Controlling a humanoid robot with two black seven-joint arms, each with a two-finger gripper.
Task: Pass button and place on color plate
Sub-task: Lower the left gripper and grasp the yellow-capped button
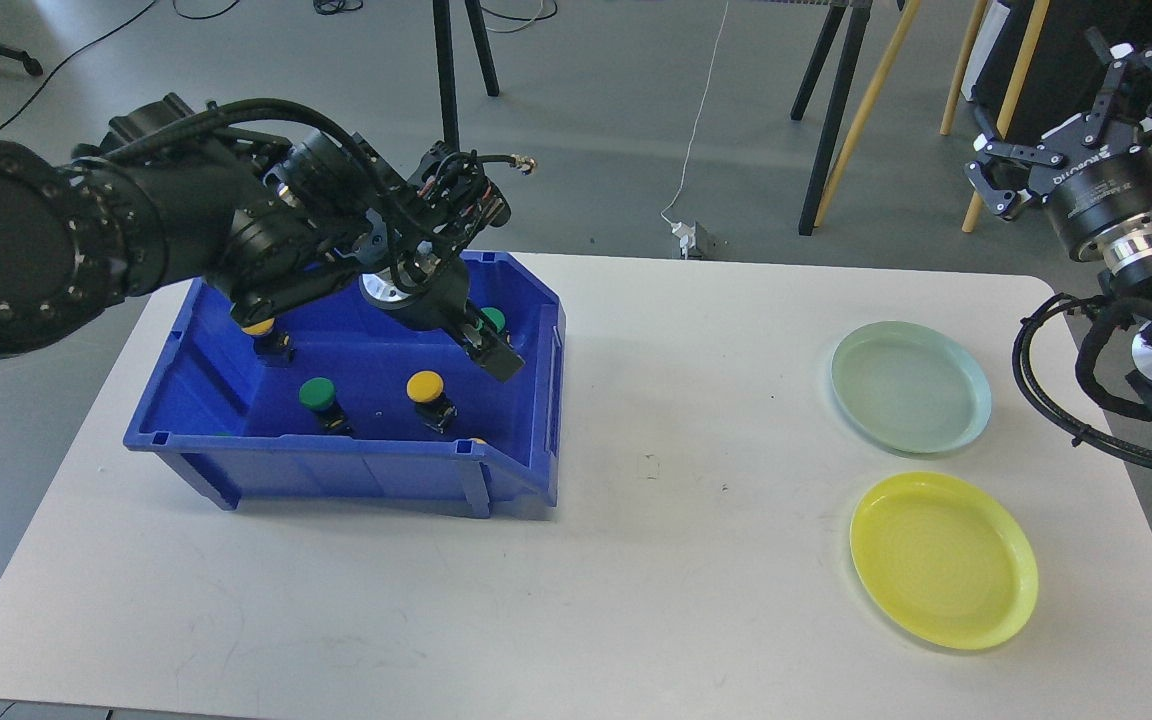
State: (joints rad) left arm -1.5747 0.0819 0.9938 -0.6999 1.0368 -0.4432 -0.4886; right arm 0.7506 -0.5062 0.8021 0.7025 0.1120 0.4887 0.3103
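Nearest, the yellow plate (943,560) and, behind it, the pale green plate (910,386) lie bare on the table (636,560), so no button is delivered. In the blue bin (356,470), the left gripper (489,345) moves above the buttons; whether its fingers clamp the green one, I cannot tell. The right gripper (1076,150) waits raised, fingers apart, so the pass and placing remain.

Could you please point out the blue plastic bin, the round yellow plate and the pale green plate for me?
Blue plastic bin (356,470): head view, front wall.
Round yellow plate (941,560): head view, bare centre.
Pale green plate (908,385): head view, bare centre.
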